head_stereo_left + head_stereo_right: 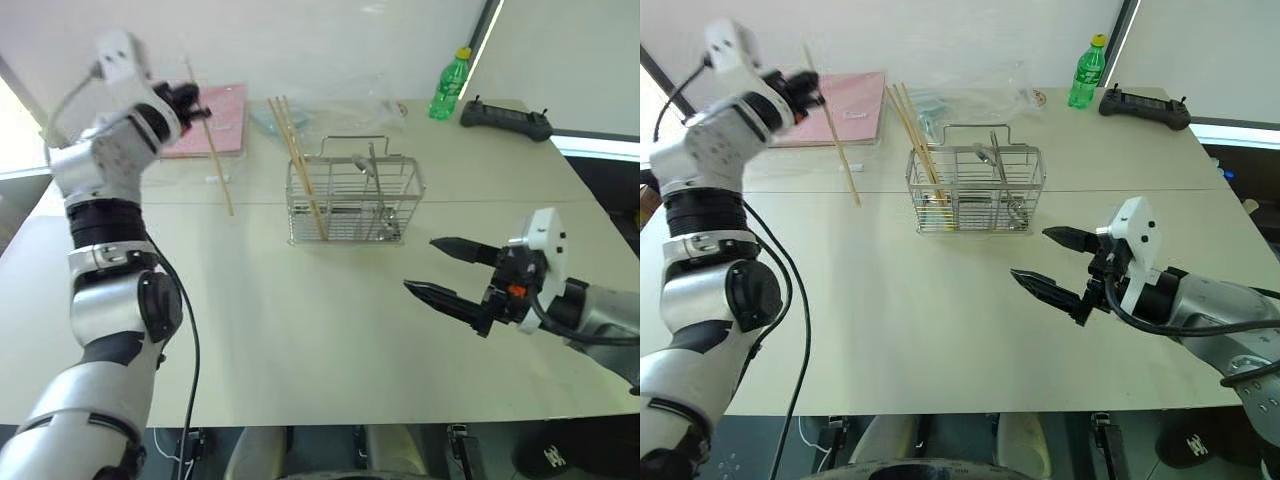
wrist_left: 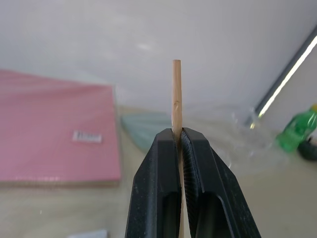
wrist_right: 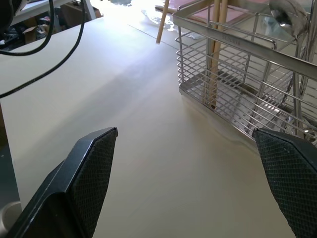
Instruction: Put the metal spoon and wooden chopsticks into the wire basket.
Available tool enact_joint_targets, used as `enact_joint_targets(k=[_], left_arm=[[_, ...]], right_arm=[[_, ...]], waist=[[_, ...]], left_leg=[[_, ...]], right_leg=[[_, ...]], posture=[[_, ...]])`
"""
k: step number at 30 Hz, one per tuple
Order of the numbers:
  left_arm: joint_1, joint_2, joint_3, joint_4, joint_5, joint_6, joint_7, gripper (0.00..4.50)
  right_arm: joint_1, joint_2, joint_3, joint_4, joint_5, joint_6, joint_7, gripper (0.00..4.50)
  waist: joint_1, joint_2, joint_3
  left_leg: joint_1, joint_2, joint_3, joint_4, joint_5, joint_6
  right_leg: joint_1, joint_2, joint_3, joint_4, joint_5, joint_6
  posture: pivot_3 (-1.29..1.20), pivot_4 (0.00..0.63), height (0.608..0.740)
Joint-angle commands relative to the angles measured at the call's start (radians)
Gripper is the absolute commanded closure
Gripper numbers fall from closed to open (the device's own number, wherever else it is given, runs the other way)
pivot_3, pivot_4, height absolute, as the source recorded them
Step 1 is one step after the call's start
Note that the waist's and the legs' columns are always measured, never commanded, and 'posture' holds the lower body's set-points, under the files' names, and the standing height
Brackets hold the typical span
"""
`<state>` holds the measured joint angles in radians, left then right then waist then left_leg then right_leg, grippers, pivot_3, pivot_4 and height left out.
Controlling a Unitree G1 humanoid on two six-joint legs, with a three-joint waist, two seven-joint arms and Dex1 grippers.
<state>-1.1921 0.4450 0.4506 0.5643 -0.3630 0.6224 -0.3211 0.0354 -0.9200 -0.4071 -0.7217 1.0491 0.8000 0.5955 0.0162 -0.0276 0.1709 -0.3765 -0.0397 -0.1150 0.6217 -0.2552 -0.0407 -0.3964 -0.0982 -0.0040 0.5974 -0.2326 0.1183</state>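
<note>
Wooden chopsticks (image 1: 300,165) stand leaning in the left end of your wire basket (image 1: 355,200), with their tops tipped to the far left; the wire basket sits on the pale table (image 1: 320,330), a little past the middle; the metal spoon (image 1: 996,160) stands inside it too, bowl end up, near the middle of the basket.

Your left gripper (image 2: 179,144) is raised at the far left, and it is pinching one more chopstick (image 1: 210,150); its two black fingers (image 2: 158,188) are pressed tight on the stick; the stick slants down toward the table, left of the basket, and its low end is near the table top; you cannot tell if it touches.

Your right gripper (image 1: 450,270) hangs over the near right part of the table, with its fingers spread wide and nothing between them; it points toward the basket but stays apart from it.

Far back you can see a pink pad (image 1: 215,120), a clear plastic bag (image 1: 350,100), a green bottle (image 1: 450,85) and a black controller (image 1: 505,120).
</note>
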Motion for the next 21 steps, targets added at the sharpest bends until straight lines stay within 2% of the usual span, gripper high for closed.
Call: enact_joint_targets(k=[1, 6, 11, 15, 21], left_arm=[[-0.12, 0.004, -0.007, -0.093, -0.067, -0.093, -0.065, 4.39], [-0.216, -0.029, -0.055, -0.115, -0.094, -0.167, -0.125, 4.39], [-0.268, -0.107, -0.09, -0.135, -0.138, -0.172, -0.129, 4.39], [-0.203, -0.168, -0.144, -0.181, -0.138, -0.154, -0.134, 4.39], [-0.078, -0.191, -0.207, -0.244, -0.128, -0.116, -0.129, 4.39]], right_arm=[[0.006, -0.01, -0.036, -0.027, 0.025, -0.005, 0.013, 0.0], [0.007, -0.011, -0.04, -0.026, 0.029, -0.006, 0.007, 0.0], [0.016, -0.01, -0.052, -0.029, 0.03, -0.006, -0.002, 0.0], [0.032, -0.003, -0.07, -0.04, 0.041, -0.008, -0.022, 0.0], [0.042, 0.006, -0.083, -0.045, 0.051, -0.011, -0.053, 0.0]], waist=[[0.0, -0.001, 0.001], [-0.002, -0.001, 0.0], [-0.003, 0.0, 0.0], [-0.004, 0.0, 0.0], [-0.006, 0.001, 0.0]], left_leg=[[0.0, 0.0, 0.0, 0.001, 0.0, 0.0], [0.001, 0.0, 0.0, 0.001, 0.0, 0.0], [0.003, 0.0, 0.0, 0.001, 0.0, 0.0], [0.002, 0.0, 0.0, 0.002, 0.0, 0.0], [0.003, 0.001, 0.0, 0.001, 0.0, 0.001]], right_leg=[[0.0, 0.0, 0.0, 0.0, 0.0, 0.0], [0.003, 0.0, 0.0, -0.001, 0.0, 0.001], [0.003, 0.001, 0.0, 0.0, -0.001, 0.002], [0.003, 0.001, 0.0, -0.001, 0.0, 0.002], [0.002, 0.002, 0.0, 0.001, 0.001, 0.0]], posture=[[0.0, 0.15, 0.728], [0.0, 0.15, 0.728], [0.0, 0.15, 0.728], [0.0, 0.15, 0.728], [0.0, 0.15, 0.728]])
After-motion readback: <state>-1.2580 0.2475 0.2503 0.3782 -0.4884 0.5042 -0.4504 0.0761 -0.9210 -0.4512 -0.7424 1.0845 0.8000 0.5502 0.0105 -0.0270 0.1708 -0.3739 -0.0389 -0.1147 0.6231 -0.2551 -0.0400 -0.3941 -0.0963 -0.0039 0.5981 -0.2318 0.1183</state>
